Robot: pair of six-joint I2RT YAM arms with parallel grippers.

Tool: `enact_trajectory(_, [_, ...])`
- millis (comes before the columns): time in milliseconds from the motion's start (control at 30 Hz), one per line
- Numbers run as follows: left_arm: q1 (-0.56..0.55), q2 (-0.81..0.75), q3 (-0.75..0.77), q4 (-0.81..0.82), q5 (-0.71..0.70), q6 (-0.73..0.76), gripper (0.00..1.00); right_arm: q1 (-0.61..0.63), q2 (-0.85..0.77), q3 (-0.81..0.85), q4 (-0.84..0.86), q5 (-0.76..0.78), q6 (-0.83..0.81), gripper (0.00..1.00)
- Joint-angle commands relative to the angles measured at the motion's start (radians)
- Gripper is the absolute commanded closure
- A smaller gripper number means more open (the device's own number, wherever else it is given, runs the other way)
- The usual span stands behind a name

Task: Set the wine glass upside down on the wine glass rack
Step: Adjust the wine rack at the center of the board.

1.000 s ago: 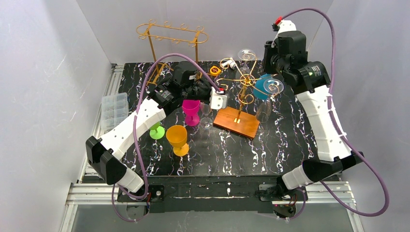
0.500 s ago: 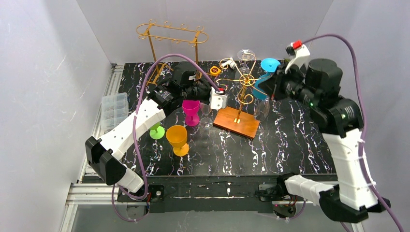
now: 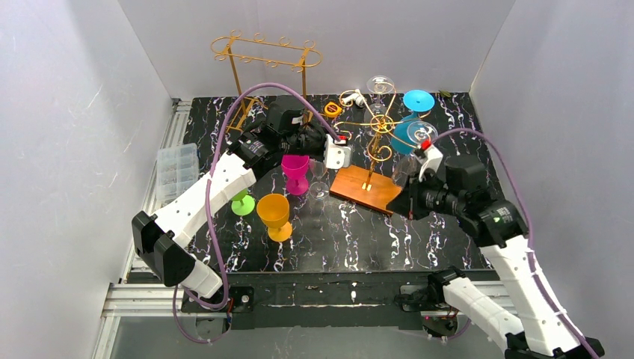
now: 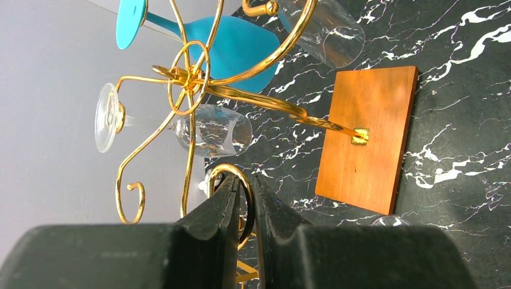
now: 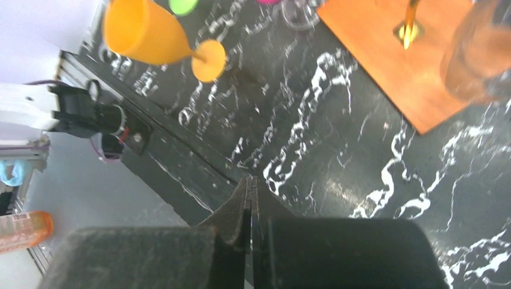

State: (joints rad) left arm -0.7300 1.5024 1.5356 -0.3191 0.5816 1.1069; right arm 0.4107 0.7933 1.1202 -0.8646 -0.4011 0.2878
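Gold wire wine glass rack point(image 3: 380, 126), upright on a rectangular wooden base point(image 3: 366, 190), toward the back middle of the black marbled counter point(image 3: 448, 224). Curled arms fanning out from a central ring. Hung upside down on its right side: a teal wine glass point(image 3: 404, 134), foot up, bowl down, slightly tilted. Alongside, two clear wine glasses point(image 4: 211, 129), also inverted.

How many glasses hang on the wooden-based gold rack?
3: teal glass at the right, back clear glass at the far side, front clear glass at the near right. Others may be hidden.
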Motion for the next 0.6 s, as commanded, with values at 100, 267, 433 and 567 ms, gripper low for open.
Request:
enact_trajectory(100, [-0.029, 0.008, 0.001, -0.100, 0.043, -0.012, 0.92, 0.020, -0.087, -0.307, 0.249, 0.064, 0.021, 0.95])
enact_trajectory(267, [-0.028, 0.010, 0.004, -0.108, 0.042, -0.009, 0.92, 0.171, -0.040, -0.423, 0.389, 0.210, 0.008, 0.94])
enact_trajectory(433, [-0.028, 0.013, 0.009, -0.110, 0.046, -0.009, 0.92, 0.526, 0.116, -0.412, 0.458, 0.559, 0.020, 0.95])
enact_trajectory(567, [-0.028, 0.008, 0.009, -0.113, 0.046, -0.009, 0.92, 0.682, 0.271, -0.412, 0.537, 0.730, 0.009, 0.99])
